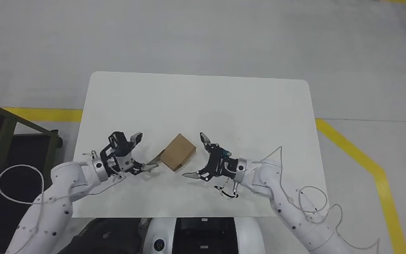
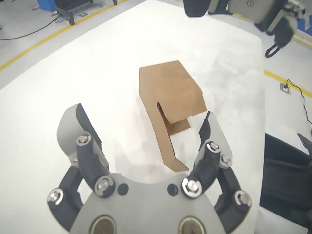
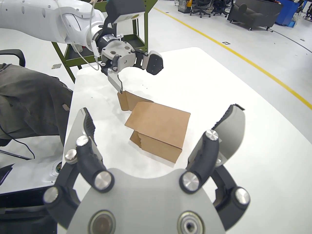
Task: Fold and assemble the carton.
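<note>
A small brown carton [image 1: 177, 152] lies partly folded on the white table [image 1: 203, 101], near its front edge. In the left wrist view the carton [image 2: 170, 91] has a long side flap hanging loose toward my left gripper [image 2: 143, 120]. That gripper [image 1: 141, 152] is open, just left of the carton, one finger close to the flap's end. My right gripper [image 1: 198, 155] is open too, just right of the carton. In the right wrist view the carton [image 3: 158, 129] lies between and beyond the open fingers [image 3: 85, 122], with the left gripper [image 3: 136, 74] behind it.
The table's far half is bare white surface. A green cart [image 3: 102, 40] stands beyond the table's left side, and dark cloth [image 3: 29, 101] lies at the front left edge. Yellow floor lines [image 1: 355, 152] run past the table.
</note>
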You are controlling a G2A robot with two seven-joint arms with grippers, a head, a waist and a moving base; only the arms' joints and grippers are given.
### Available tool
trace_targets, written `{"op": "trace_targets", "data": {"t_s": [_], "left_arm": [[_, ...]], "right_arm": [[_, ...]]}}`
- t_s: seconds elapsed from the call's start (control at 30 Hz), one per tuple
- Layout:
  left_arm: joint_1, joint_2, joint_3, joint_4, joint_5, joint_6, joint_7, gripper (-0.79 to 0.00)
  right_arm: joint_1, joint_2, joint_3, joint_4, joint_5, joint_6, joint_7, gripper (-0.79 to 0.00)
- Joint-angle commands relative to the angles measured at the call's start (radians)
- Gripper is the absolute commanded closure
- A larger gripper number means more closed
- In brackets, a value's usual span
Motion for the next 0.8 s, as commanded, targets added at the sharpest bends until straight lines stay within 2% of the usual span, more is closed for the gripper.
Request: {"op": "trace_targets", "data": {"t_s": [0.0, 0.13, 0.23, 0.3, 0.33, 0.37, 0.43, 0.47, 0.5, 0.53, 0.57, 0.77], "left_arm": [[0.014, 0.0, -0.004, 0.008, 0.016, 0.012, -0.009, -0.785], [0.03, 0.0, 0.006, 0.025, 0.038, -0.01, -0.018, -0.785], [0.032, -0.001, 0.014, 0.034, 0.044, -0.013, -0.019, -0.64], [0.034, -0.002, 0.018, 0.036, 0.049, -0.01, -0.017, -0.582], [0.036, -0.002, 0.02, 0.036, 0.052, -0.009, -0.016, -0.511], [0.036, -0.002, 0.022, 0.038, 0.056, -0.007, -0.017, -0.385], [0.034, -0.003, 0.028, 0.044, 0.062, 0.005, -0.028, -0.336], [0.031, -0.004, 0.033, 0.049, 0.062, 0.007, -0.035, -0.265], [0.026, -0.005, 0.038, 0.053, 0.06, 0.01, -0.04, -0.157], [0.022, -0.006, 0.042, 0.056, 0.06, 0.012, -0.046, -0.105], [0.019, -0.006, 0.047, 0.058, 0.063, 0.015, -0.052, -0.006], [0.016, -0.006, 0.041, 0.062, 0.052, 0.007, -0.052, 0.0]], "right_arm": [[0.0, 0.0, 0.0, 0.0, 0.0, 0.0, 0.0, -0.785], [0.0, 0.0, 0.0, 0.0, 0.0, 0.0, 0.0, -0.785], [0.0, 0.0, 0.0, 0.0, 0.0, 0.0, 0.0, -0.785], [0.0, 0.0, 0.0, 0.0, 0.0, 0.0, 0.0, -0.785], [0.0, 0.0, 0.0, 0.0, 0.0, 0.0, 0.0, -0.785], [0.0, 0.0, 0.0, 0.0, 0.0, 0.0, 0.0, -0.785], [0.0, 0.0, 0.0, 0.0, 0.0, 0.0, 0.0, -0.785], [0.0, 0.0, 0.0, 0.0, 0.0, 0.0, 0.0, -0.785], [0.0, 0.0, 0.0, 0.0, 0.0, 0.0, 0.0, -0.785], [0.0, 0.0, 0.0, 0.0, 0.0, 0.0, 0.0, -0.785], [0.0, 0.0, 0.0, 0.0, 0.0, 0.0, 0.0, -0.785], [0.0, 0.0, 0.0, 0.0, 0.0, 0.0, 0.0, -0.785]]}}
